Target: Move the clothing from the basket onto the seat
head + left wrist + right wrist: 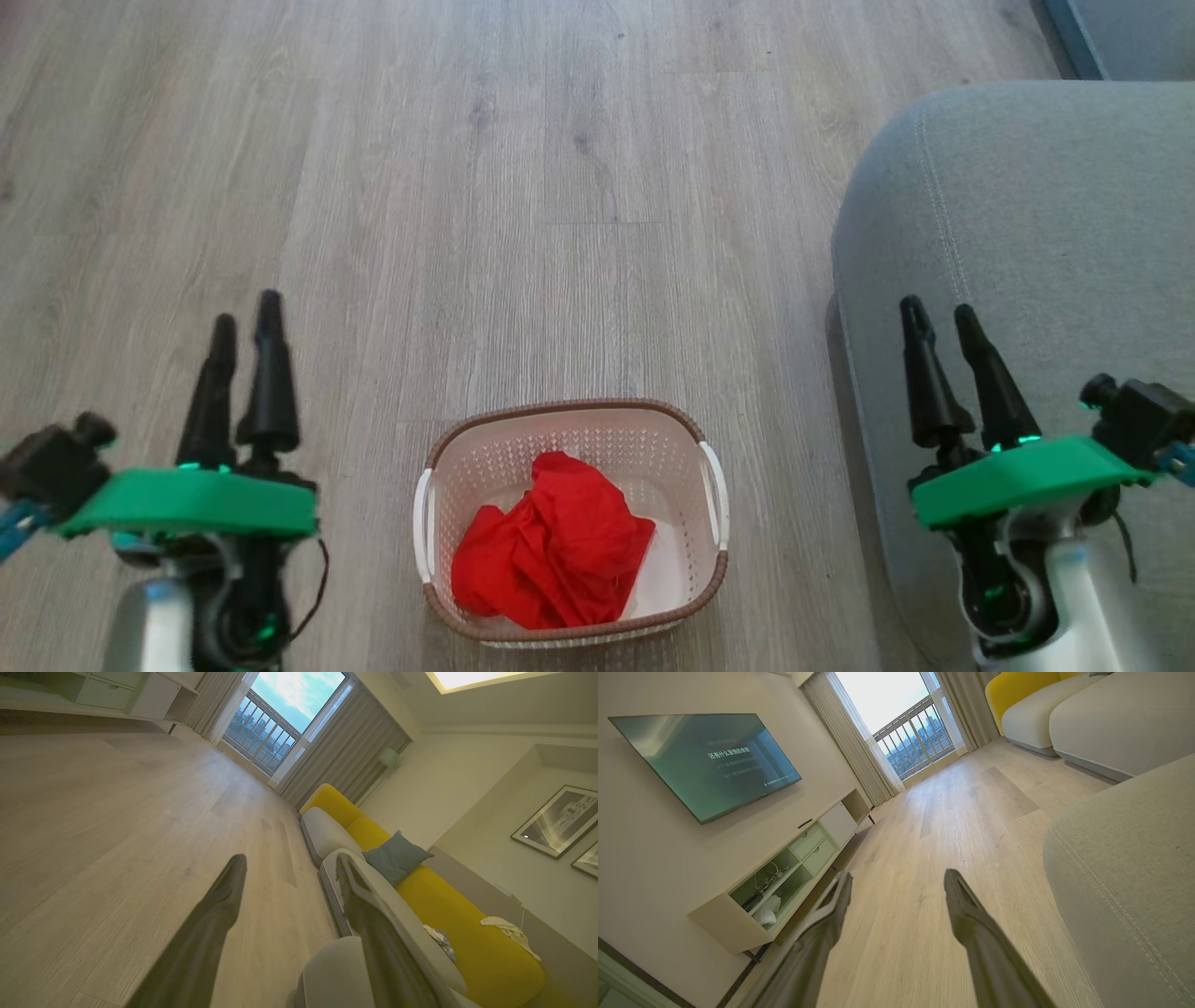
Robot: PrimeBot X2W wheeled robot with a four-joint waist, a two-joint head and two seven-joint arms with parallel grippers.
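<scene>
Head view. The basket stands on the wood floor, near the robot and centred between its arms. The clothing lies crumpled inside it, a bright red heap toward the near-left wall. The seat rises at the right, with a strip of floor between it and the basket. The left claw and the right claw hover on either side, fingers pointing far, jaws parted and empty. This reads as a ready pose, since no garment is lifted yet. The right claw hangs over the seat's left edge, the destination side. Folds hide whether the heap is one garment or two, and no white panel can be made out. The heap covers much of the basket's bottom. The seat is cut off at the right and both forearms at the bottom.

Left wrist view. Two dark fingers stand spread with nothing between them, aimed along the floor toward the far window. Grey cushions and a yellow sofa back run along the right. Small cloths on the sofa are too small to identify.

Right wrist view. The fingers stand wide apart over bare floor. The seat's stitched corner sits at the right, cut off by the frame. A television and a low cabinet line the left wall.
</scene>
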